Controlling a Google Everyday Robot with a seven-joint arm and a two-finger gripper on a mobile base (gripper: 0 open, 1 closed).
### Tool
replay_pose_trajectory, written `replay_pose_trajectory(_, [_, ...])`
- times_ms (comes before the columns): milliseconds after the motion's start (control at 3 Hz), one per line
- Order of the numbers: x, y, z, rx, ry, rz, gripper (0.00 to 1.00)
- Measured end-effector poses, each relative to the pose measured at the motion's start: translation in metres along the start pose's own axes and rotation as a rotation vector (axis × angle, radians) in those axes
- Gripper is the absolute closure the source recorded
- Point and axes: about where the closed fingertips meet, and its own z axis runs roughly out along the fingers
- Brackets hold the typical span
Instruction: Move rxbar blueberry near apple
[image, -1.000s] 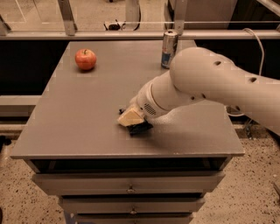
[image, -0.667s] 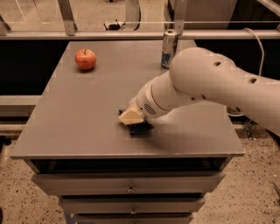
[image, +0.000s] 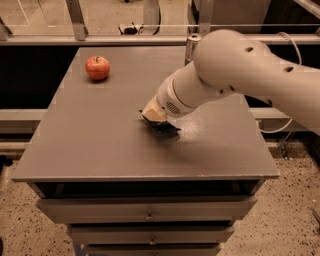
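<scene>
The apple (image: 97, 67), red-orange with a dark stem, stands at the far left of the grey table (image: 100, 145). My gripper (image: 154, 117) is at the end of the large white arm, over the middle of the table and well to the right of the apple. It is shut on the rxbar blueberry (image: 165, 128), a dark flat wrapper that sticks out under the gripper just above the tabletop. Most of the bar is hidden by the gripper.
A silver-blue drink can (image: 192, 43) stands at the table's far edge, mostly hidden behind my arm. Drawers (image: 148, 215) are below the table's front edge. A metal railing (image: 75, 20) runs behind the table.
My gripper has moved up and a little away from the table's front edge, and the dark bar has moved with it. My arm now covers most of the can. The apple has not moved.
</scene>
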Motion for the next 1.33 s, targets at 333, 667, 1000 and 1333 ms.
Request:
replay_pose_trajectory(333, [-0.014, -0.011, -0.001, -0.006, -0.003, -0.054, 1.00])
replay_pose_trajectory(667, [-0.034, -0.029, 0.002, 0.005, -0.011, -0.146, 1.00])
replay_pose_trajectory(1000, [-0.046, -0.044, -0.001, 0.015, -0.019, -0.193, 0.85])
replay_pose_trajectory(1333, [-0.049, -0.044, -0.003, 0.017, -0.022, -0.198, 0.61])
